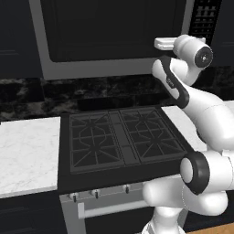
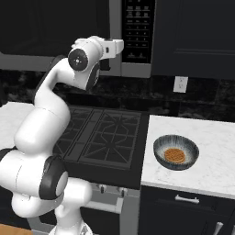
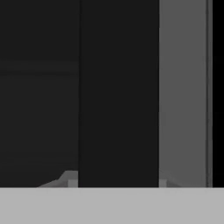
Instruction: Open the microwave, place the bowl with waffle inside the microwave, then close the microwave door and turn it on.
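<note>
We see the microwave [image 1: 114, 36] mounted above the stove [image 1: 121, 139], as wide as the stove itself, with its black button panel [image 2: 137, 30] at the right end. The microwave door [image 1: 109, 29] is shut, its large dark window facing us. White marble counter [image 2: 206, 151] runs on both sides of the stove.

The arm reaches up and forward, its hand held level against the right part of the door. In the hand view a broad dark vertical bar, the door handle [image 3: 118, 92], runs from top to bottom, with the grey door frame [image 3: 181, 92] just to its right. The gripper [image 3: 117, 181] sits square on that bar: one fingertip shows at the bar's left edge and one at its right, so the handle stands between the jaws, its long axis upright and across the line of closing. The fingers look close against the bar's edges, but we cannot tell whether they already pinch it or hold a sliver of gap.

The bowl [image 2: 176, 152] stands on the right-hand counter, near the stove's edge and well below and to the right of the hand, with the waffle [image 2: 174, 155] lying flat in its middle.

We judge the step in hand to be gripping the handle; since it lies at the door's right, the pull should presumably come toward us and swing leftward.
</note>
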Available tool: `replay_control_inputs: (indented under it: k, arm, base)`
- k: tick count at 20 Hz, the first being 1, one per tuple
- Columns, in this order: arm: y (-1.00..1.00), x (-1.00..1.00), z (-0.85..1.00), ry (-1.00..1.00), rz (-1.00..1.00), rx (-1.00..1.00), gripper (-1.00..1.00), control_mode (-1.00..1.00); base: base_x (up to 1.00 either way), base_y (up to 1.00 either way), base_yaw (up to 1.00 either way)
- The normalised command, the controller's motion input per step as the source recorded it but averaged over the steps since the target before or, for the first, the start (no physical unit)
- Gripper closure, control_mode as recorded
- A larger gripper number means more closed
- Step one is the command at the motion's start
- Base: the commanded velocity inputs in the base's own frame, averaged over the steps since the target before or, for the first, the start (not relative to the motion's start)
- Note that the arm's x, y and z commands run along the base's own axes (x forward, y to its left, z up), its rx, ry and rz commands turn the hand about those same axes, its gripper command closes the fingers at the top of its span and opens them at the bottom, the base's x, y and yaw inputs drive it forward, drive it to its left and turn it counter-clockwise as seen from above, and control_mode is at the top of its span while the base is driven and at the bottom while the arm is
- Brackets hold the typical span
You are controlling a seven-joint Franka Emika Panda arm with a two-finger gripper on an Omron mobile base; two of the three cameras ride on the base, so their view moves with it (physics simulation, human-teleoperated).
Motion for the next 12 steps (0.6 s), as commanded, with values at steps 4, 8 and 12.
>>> replay_control_inputs:
  k: [4, 8, 12]
  arm:
    - [0.0, -0.26, 0.0, 0.0, -0.01, 0.0, 1.0, -1.0]
    - [0.0, -0.74, 0.0, 0.0, 0.0, 0.0, 1.0, -1.0]
    - [0.0, -1.0, -0.01, 0.0, -0.01, 0.0, 1.0, -1.0]
  base:
    - [0.0, 0.0, 0.0]
    - [0.0, 0.0, 0.0]
    - [0.0, 0.0, 0.0]
